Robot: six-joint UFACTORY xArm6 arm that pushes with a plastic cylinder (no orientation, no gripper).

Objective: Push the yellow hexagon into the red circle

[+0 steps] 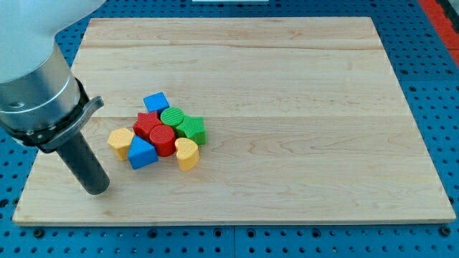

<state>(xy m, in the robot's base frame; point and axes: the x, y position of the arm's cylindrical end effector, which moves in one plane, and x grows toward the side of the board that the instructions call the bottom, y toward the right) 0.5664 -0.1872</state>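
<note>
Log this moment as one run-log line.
tip: my tip left of cluster, apart | target: yellow hexagon at cluster's left edge | goal: red circle mid-cluster | contact: none

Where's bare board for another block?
Free: the whole stretch from the green star to the board's right edge, the strip along the top above the blue cube, and the bottom strip below the yellow heart. Crowded: the cluster around the red circle, and between the yellow hexagon and my tip.
</note>
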